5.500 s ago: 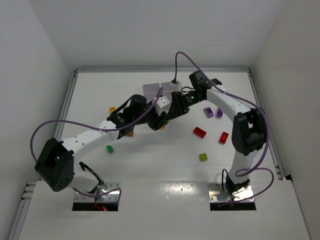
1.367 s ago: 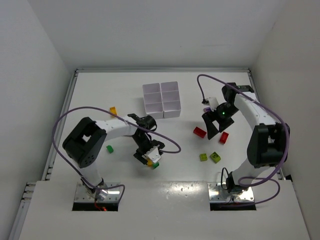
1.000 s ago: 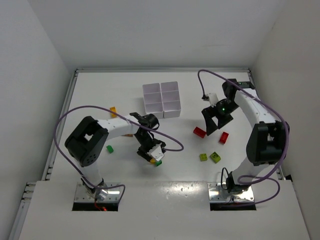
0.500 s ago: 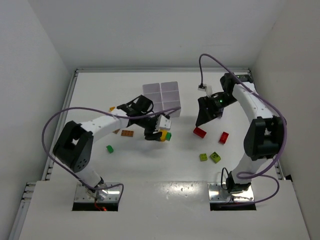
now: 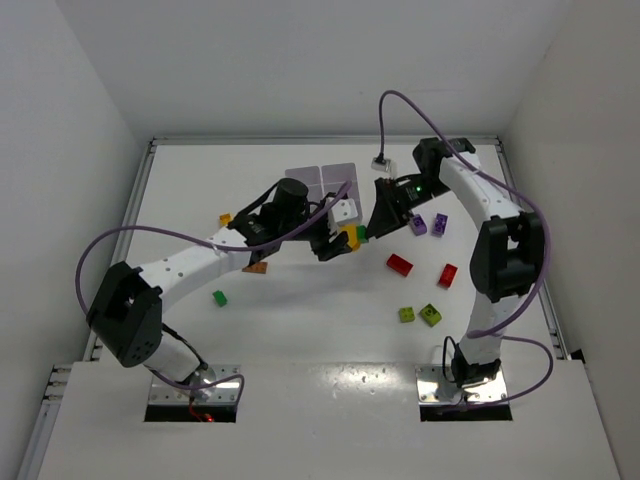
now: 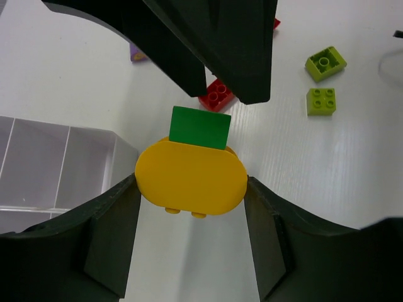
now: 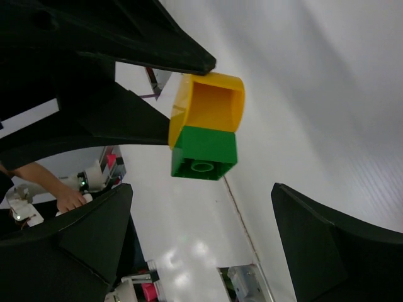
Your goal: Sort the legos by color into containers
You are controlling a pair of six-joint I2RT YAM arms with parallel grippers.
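White table (image 5: 300, 330); left tool (image 5: 338, 241) grips yellow-green clump (image 6: 191, 176); right tool (image 5: 379, 218) gapes.

There is one white tray (image 5: 300, 178). To the right of the tray lie two purple bricks (image 5: 418, 224), two red bricks (image 5: 400, 264) and two lime bricks (image 5: 430, 314). To the left of the tray lie two orange bricks (image 5: 225, 219) and one green brick (image 5: 219, 297). Just in front of the tray is one stack (image 6: 191, 176), yellow and green. Two arms (image 5: 190, 265) reach toward the tray.
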